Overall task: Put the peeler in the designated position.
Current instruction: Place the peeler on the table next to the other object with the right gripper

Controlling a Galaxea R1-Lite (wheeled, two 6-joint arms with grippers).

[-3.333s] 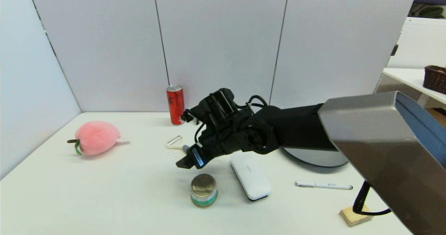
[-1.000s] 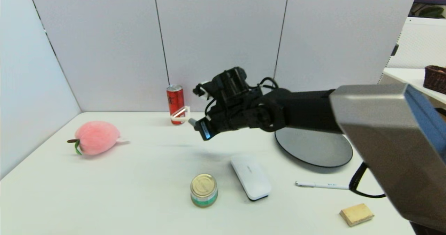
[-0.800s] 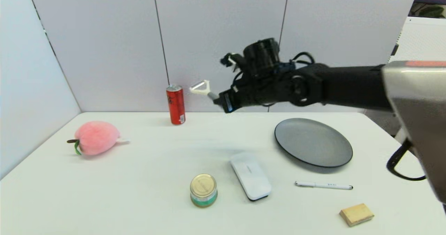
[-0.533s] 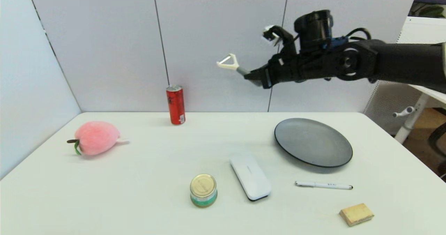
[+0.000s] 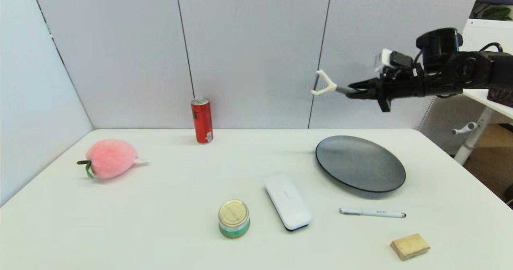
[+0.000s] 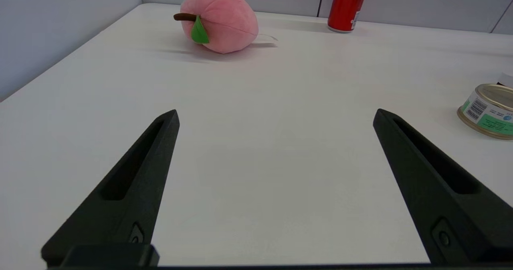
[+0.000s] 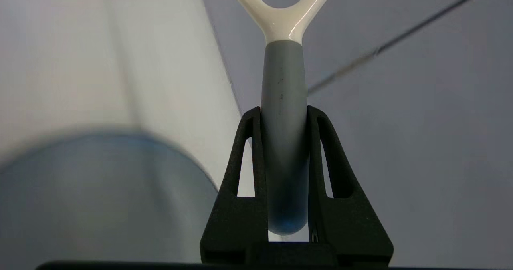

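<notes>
Head view: the right gripper [image 5: 358, 92] pinches the small Y-shaped peeler with white forked head and stubby grey plastic handle [image 5: 328, 86] high above the round dark grey plate [image 5: 360, 164]. Light, rigid and probably slick, it is best held mid-handle, clear of the blade. The left gripper [image 6: 276, 190] rests spread over the white table [image 6: 256, 150].

— What do you have on the table [image 5: 168, 206]?

— I see the peach [image 5: 111, 158] far left, the can [image 5: 202, 119] behind at the wall, and the tin [image 5: 234, 218] near the front middle. The case [image 5: 287, 202] lies just right of the tin. The plate [image 5: 360, 163] sits right of centre, with the pen [image 5: 372, 213] in front of it and the block [image 5: 410, 246] nearer still, at the front right.

— And the arms?

— My right gripper [image 5: 353, 92] is up high, above the plate's far edge, pinching the peeler [image 5: 326, 85], whose head points left. My left gripper [image 6: 276, 121] hangs low over the table's front left, fingers apart.
</notes>
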